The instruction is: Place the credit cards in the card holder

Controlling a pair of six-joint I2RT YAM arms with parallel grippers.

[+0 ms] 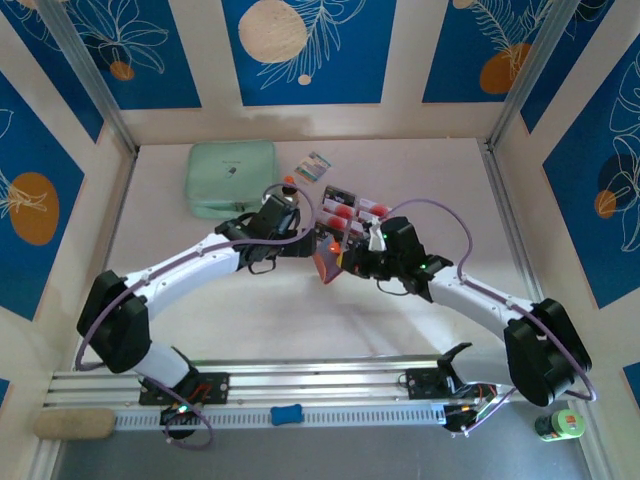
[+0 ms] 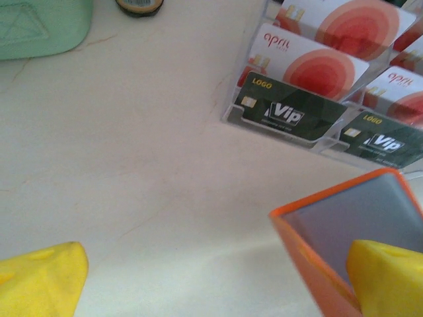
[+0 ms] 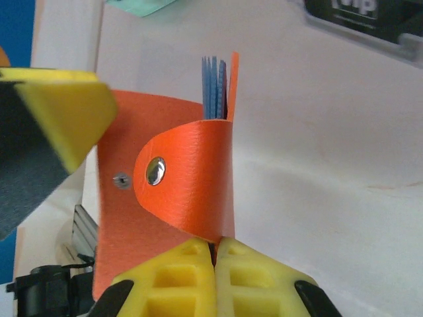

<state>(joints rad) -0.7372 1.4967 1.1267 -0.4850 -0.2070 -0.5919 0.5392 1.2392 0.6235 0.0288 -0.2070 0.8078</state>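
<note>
The credit cards (image 2: 310,63), white with red rings, and dark green ones (image 2: 287,112) stand in a clear tiered rack (image 1: 350,210) at mid-table. The orange card holder (image 3: 165,191) is held up in the air just in front of the rack, its blue-grey pockets (image 3: 215,86) fanned out at the top. My right gripper (image 3: 215,251) is shut on the holder's lower edge beside the snap flap. My left gripper (image 2: 218,257) is open beside the card holder (image 2: 344,231); one of its fingers (image 2: 386,277) lies against the holder's grey inner face, the other stands over bare table.
A mint-green zip pouch (image 1: 232,178) lies at the back left, with a small multicoloured packet (image 1: 313,167) to its right. A small dark bottle (image 2: 139,5) stands near the pouch. A green bottle (image 1: 558,425) sits by the right arm's base. Walls enclose the table.
</note>
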